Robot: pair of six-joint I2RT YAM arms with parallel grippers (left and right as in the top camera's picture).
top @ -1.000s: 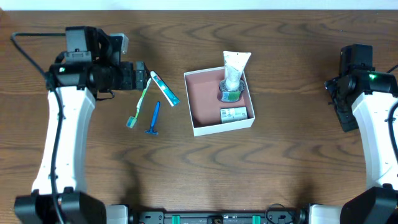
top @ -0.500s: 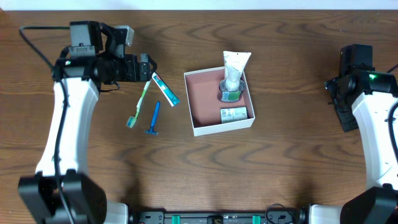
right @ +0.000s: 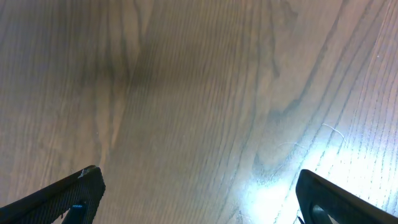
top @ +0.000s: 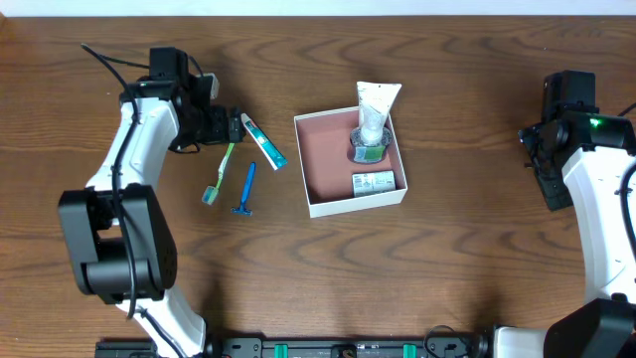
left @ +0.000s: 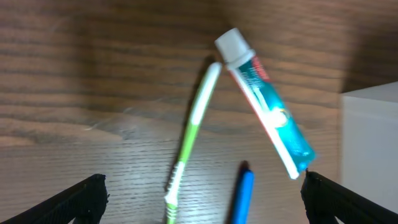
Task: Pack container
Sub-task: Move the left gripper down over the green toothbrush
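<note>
The container point(top: 323, 169), a shallow white box with a reddish-pink inside, sits mid-table; its white wall shows in the left wrist view point(left: 370, 149). Inside it are a white tube point(top: 374, 114) standing on a green cap and a small green-white carton point(top: 373, 182). Left of the box lie a teal toothpaste tube point(top: 263, 141) point(left: 267, 102), a green toothbrush point(top: 220, 176) point(left: 189, 134) and a blue razor point(top: 244, 190) point(left: 242, 196). My left gripper point(top: 227, 127) point(left: 202, 199) is open and empty, just left of the toothpaste tube. My right gripper point(right: 199, 199) is open over bare wood at far right.
The right arm point(top: 581, 149) stays at the table's right edge. The dark wooden table point(top: 457, 268) runs all around the box.
My left arm has swung its wrist around and the gripper has shifted slightly right toward the toothpaste tube. The objects and the right arm have not moved.
</note>
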